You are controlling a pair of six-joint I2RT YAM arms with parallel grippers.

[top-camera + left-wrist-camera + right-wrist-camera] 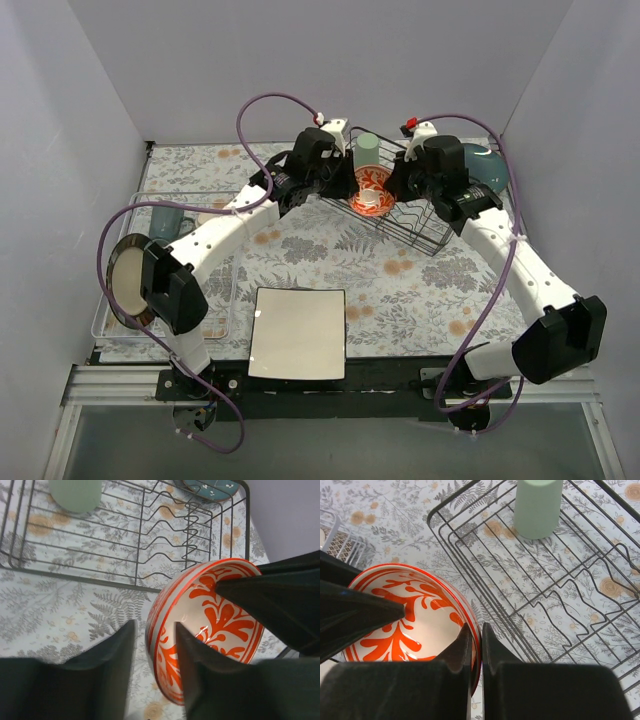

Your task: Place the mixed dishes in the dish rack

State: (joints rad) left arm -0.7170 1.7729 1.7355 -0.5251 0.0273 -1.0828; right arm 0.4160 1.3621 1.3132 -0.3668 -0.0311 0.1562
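Black fingers [462, 650] of the right gripper [476, 630] fill the bottom of the right wrist view, pressed together on the rim of the red-orange patterned bowl [425, 625], one pad inside and one outside. The left gripper [156, 630] straddles the opposite side of the same rim, but its fingers stand apart: the inner one lies against the painted inside, and a sliver of tablecloth [65, 615] shows between the outer one and the bowl's wall.

Seen from above, the bowl [371, 190] is tilted between the two wrists at the 9 o'clock end of the dish rack [432, 245], over its edge wire. Whether it rests on the wires I cannot tell.

At the bowl's 12 o'clock the pale green cup [367, 150] stands in the rack's far corner. At 3 o'clock, beyond the right arm, a teal plate [487, 163] with small pale flowers is partly hidden. At 7 o'clock the white square plate [297, 333] lies flat on the cloth by the near edge. At 8 o'clock a pale wire tray [105, 330] holds a round plate [127, 282] leaning on edge.
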